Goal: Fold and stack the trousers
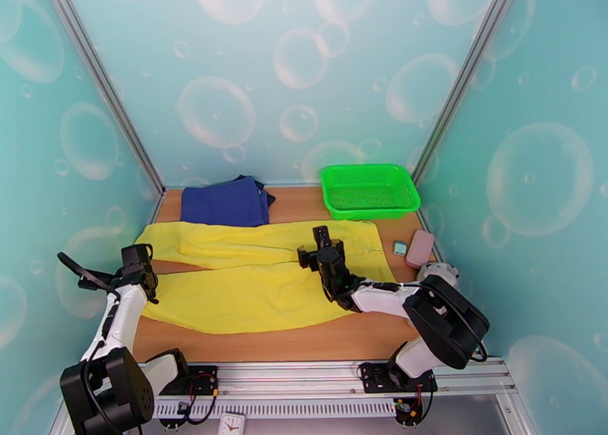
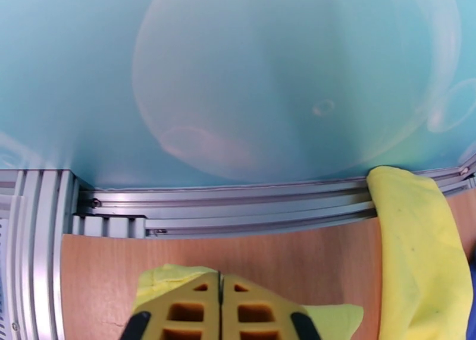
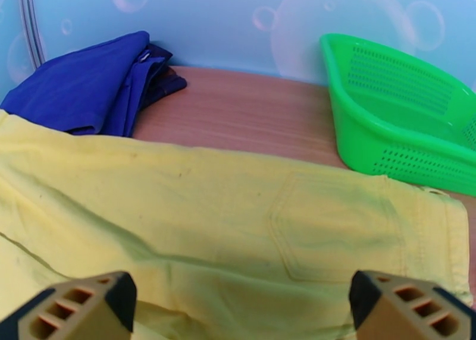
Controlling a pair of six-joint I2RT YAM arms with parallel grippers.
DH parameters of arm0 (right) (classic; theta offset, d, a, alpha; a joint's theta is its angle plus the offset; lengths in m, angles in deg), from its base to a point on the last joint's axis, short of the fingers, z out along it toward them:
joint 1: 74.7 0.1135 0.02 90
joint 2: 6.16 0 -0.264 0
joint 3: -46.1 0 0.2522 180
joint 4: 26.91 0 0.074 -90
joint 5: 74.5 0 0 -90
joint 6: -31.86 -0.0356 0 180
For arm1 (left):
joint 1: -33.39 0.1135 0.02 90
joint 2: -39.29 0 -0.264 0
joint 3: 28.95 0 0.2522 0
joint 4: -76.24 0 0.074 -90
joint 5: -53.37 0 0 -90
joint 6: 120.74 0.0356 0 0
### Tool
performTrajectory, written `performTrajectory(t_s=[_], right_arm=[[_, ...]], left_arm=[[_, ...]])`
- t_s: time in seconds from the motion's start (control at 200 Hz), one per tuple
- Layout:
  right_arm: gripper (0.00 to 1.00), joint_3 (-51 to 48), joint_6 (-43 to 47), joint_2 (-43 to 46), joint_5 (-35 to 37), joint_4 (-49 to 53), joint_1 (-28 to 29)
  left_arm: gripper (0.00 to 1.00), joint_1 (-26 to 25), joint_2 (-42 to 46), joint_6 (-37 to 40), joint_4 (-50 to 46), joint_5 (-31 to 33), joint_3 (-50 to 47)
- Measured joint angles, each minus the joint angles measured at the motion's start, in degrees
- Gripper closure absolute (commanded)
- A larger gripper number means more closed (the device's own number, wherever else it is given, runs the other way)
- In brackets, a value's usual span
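The green basket (image 1: pixel 370 168) stands at the back right of the wooden table (image 1: pixel 304 338). Its perforated floor and walls show plain green all over, and in the right wrist view its near wall (image 3: pixel 381 139) rises just beyond the cloth. The yellow trousers (image 1: pixel 251 292) are outside the basket, spread flat on the table in front of it. Their waistband end lies just beside the basket's near wall, and the two legs run away from it to the left. A stitched back pocket (image 3: pixel 333 228) faces up on the part nearest the basket. Left of the basket, against the same back wall and apart from it, sits a folded navy cloth (image 1: pixel 226 202), its near edge meeting the far trouser leg. In front of the basket's right corner, past the waistband, lie a small teal thing (image 1: pixel 400 248) and a pink block (image 1: pixel 419 248) side by side. The right gripper (image 1: pixel 313 245) hangs over the seat of the trousers in front of the basket's left end, its fingers spread wide with nothing between them. The left gripper (image 1: pixel 144 273) is well apart from the basket, far to its left at the end of the nearer leg. Its pads (image 2: pixel 196 305) are pressed together with yellow hem bunched at the tips, and whether any cloth is pinched cannot be told.
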Motion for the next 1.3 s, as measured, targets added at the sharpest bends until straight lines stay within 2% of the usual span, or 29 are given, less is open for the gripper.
performTrajectory(t_s=[0.125, 0.275, 0.42, 0.475, 0.58, 0.74, 0.9, 1.3], right_arm=[[0.01, 0.3, 0.0, -0.8, 0.0, 0.1, -0.3], [0.01, 0.6, 0.0, -0.9, -0.1, 0.4, -0.3], [0.01, 0.7, 0.0, -1.0, -0.2, 0.5, -0.3], [0.01, 0.9, 0.0, -1.1, -0.2, 0.7, -0.3], [0.01, 1.2, 0.0, -1.4, -0.2, 0.9, -0.3], [0.01, 1.2, -0.1, -1.4, -0.3, 1.0, -0.5], [0.01, 1.2, -0.2, -1.4, -0.3, 1.0, -1.0], [0.01, 1.2, -0.2, -1.6, -0.2, 1.1, -1.3]], left_arm=[[0.57, 0.1, 4.2, -1.3, -0.1, 3.0, -0.6], [0.55, -1.1, 5.6, -0.7, 0.0, 3.3, -0.7], [0.50, -11.0, 7.4, 1.4, 1.1, 0.9, -2.6], [0.40, -14.6, 7.5, 1.3, 2.3, -1.6, -4.4], [0.36, -17.7, 4.9, 2.0, 4.5, -7.4, -7.9], [0.34, -18.1, -4.4, 0.2, 3.3, -9.2, -7.4], [0.39, -17.6, -11.5, -1.0, 1.0, -7.9, -3.1], [0.39, -16.9, -18.9, 2.1, 2.5, -11.3, -1.2]])
